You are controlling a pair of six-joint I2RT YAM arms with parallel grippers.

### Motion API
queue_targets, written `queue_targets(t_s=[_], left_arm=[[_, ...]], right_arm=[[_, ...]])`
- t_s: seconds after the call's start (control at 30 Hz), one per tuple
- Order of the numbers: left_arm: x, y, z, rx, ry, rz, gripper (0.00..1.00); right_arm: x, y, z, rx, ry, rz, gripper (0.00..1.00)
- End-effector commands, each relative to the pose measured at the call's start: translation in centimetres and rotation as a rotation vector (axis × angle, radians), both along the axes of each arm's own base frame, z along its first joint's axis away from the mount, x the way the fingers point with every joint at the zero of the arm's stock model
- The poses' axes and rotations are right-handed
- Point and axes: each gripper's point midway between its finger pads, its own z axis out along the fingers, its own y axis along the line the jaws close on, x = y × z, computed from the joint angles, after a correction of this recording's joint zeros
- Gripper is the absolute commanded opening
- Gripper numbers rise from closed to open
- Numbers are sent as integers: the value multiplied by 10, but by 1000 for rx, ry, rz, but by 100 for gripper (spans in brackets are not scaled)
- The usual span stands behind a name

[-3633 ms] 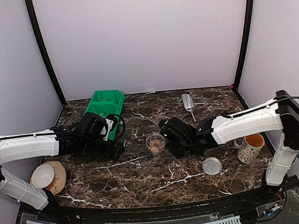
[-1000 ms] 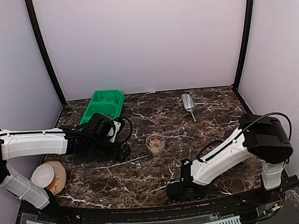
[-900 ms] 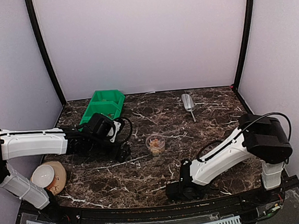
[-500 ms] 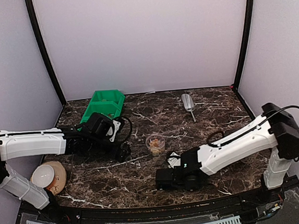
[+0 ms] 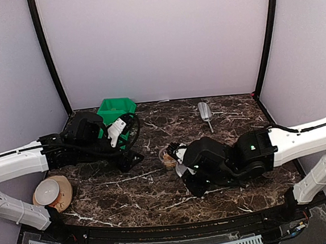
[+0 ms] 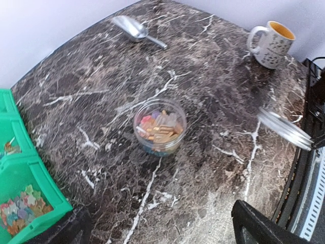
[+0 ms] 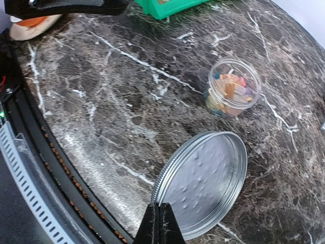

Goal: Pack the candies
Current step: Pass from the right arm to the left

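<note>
Overhead: the right arm has swung in from the near edge, where it was half a second ago. It now sits just right of the clear tub (image 5: 167, 155) in the middle of the surface (image 5: 129, 189). The lid (image 5: 181, 168), which lay flat on the right a few seconds back, is now off the surface and carried in the right claw (image 5: 183, 172). My read is that filling is over and capping comes next. The candies (image 5: 168, 156) to pack are inside the tub. The left arm has re-posed, and the left claw (image 5: 133, 159) is rising just left of the tub, near the green bin (image 5: 116, 110).

Left wrist view:
- The tub stands upright with its top open.
- The candies are tiny wrapped pieces, mostly gold and orange with some pink and blue. They sit below the rim.
- More pale candies lie in the bin's near compartment at far left.
- The lid hangs tilted to the right of the tub, not yet over it.
- The mug (image 6: 270, 37) and scoop (image 6: 133, 28) sit far off and untouched.
- The left claw's tips show at both bottom corners, spread wide and holding nothing.

Right wrist view:
- The right claw is pinched tight on the lid's near rim.
- The lid is silvery with a ridged edge. It is tilted, and the tub lies just beyond it.
- The lid still needs levelling and centring over the mouth. The thin rim grip could slip.
</note>
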Motion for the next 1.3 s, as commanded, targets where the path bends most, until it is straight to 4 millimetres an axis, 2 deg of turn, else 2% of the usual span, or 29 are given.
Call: queue_targets(t_s=[0.0, 0.13, 0.33, 0.63, 0.9, 1.07, 1.27], left_arm=[[-29, -18, 41, -55, -102, -228, 99], [-51, -26, 52, -58, -168, -367, 99], [-89, -36, 58, -78, -269, -602, 98], [-116, -41, 60, -70, -393, -832, 96], [-128, -51, 52, -62, -412, -977, 84], [-132, -54, 41, -38, -428, -996, 74], [-140, -58, 38, -39, -443, -1036, 68]], right_arm=[[-16, 23, 29, 176, 53, 163, 0], [-19, 27, 46, 266, 89, 224, 0], [-29, 32, 52, 337, 155, 324, 0], [-43, 41, 57, 385, 222, 448, 0], [-53, 46, 59, 404, 258, 534, 0], [-62, 49, 55, 418, 300, 584, 0], [-73, 52, 54, 433, 341, 650, 0]])
